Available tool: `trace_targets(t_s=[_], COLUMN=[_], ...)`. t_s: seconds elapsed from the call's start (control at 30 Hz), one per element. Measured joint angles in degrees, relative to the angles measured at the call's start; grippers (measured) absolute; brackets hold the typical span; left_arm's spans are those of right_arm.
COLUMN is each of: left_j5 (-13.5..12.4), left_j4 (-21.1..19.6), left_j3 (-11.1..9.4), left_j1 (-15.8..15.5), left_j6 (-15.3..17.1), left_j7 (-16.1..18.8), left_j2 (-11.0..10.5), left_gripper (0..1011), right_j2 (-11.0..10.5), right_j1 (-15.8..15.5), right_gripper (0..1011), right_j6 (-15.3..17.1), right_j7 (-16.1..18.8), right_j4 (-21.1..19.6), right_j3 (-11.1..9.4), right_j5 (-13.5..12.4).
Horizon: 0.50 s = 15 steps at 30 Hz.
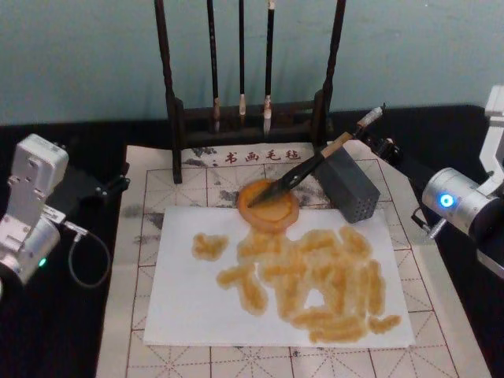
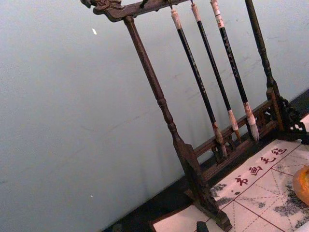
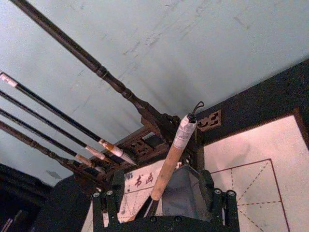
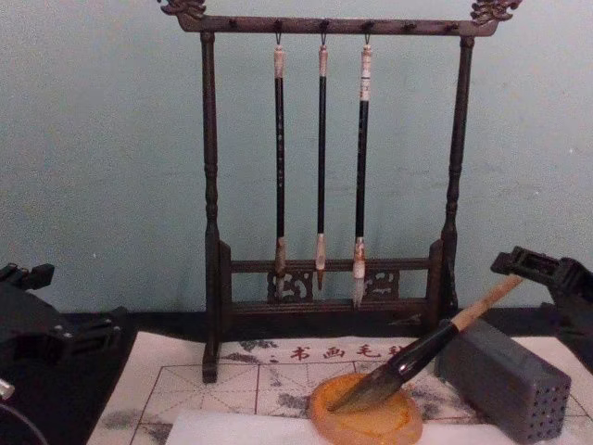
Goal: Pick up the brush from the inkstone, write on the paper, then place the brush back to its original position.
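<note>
The brush (image 1: 315, 165) lies tilted, its dark tuft in the round orange inkstone (image 1: 268, 206) and its tan handle leaning on a grey perforated block (image 1: 349, 187). The white paper (image 1: 189, 307) lies in front of the inkstone and carries several amber strokes. My right gripper (image 3: 161, 200) is open behind the block, its fingers (image 3: 104, 208) standing either side of the block and the brush handle (image 3: 166, 169) without touching the handle. In the chest view the right gripper (image 4: 545, 271) hides the brush's upper end. My left gripper (image 1: 106, 187) rests open at the left edge of the mat.
A dark wooden rack (image 1: 250, 118) with three thin hanging brushes (image 4: 321, 158) stands behind the inkstone. An off-white mat (image 1: 134, 236) with red grid lines lies under everything. A teal wall closes the back. A cable (image 1: 83, 252) loops beside the left arm.
</note>
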<state>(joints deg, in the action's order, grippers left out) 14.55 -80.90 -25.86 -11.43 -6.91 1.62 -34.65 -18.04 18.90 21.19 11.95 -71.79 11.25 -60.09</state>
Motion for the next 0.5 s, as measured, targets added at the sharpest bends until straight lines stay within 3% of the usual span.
trace_targets(t_s=[0.17,0.5], left_j5=[0.00,0.00], left_j4=[0.00,0.00], left_j3=[0.00,0.00], left_j1=[0.00,0.00], left_j6=[0.00,0.00], left_j7=[0.00,0.00], left_j2=[0.00,0.00], left_gripper=[1001,1001], right_j2=[0.89,2.14], right_j1=[1.45,6.63], right_gripper=[1002,1002], right_j6=[0.04,-0.98], right_j7=[-0.80,-0.07], right_j4=[1.82,9.30], right_j3=[0.43,2.09], right_j5=[-1.06,-2.34])
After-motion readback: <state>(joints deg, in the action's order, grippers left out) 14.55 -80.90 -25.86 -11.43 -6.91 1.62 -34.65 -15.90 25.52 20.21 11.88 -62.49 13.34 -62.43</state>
